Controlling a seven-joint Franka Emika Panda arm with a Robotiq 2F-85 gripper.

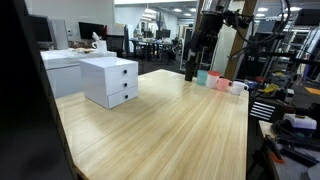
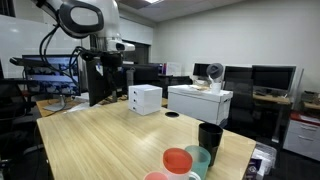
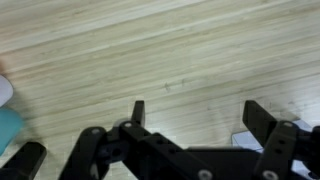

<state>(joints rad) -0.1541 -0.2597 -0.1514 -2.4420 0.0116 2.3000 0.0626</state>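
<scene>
Far along the right side of a pale wooden worktop, in an exterior view, a pale teal plastic cup stands upright second from the left in a short row of cups. A white ceramic mug closes the row on the right. A white three-drawer box sits well apart from them, toward the left.

Again in an exterior view, the teal cup is near and to the right, just beside a red plastic cup, with a tall black mug just behind it. The white-shelled robot arm rises at the far left. Its lower end is dark against dark screens, so nothing of the grasp can be read here.

In the wrist view the claw hangs over bare worktop, its two black fingers spread wide with nothing between them. The teal cup shows only as a sliver at the left edge, apart from the fingers.

As I judge it, the claw is hovering beside the cluster rather than over any one cup. To do this well, hold the jaws wide and shift left until the cup's rim sits centred between the fingers. Only then lower it, straight down and slowly, because the neighbours crowd close and a sideways sweep could topple them.

The teal cup looks light, smooth-walled and thin-rimmed, probably slippery and quick to tip, so the grip should be gentle.
</scene>
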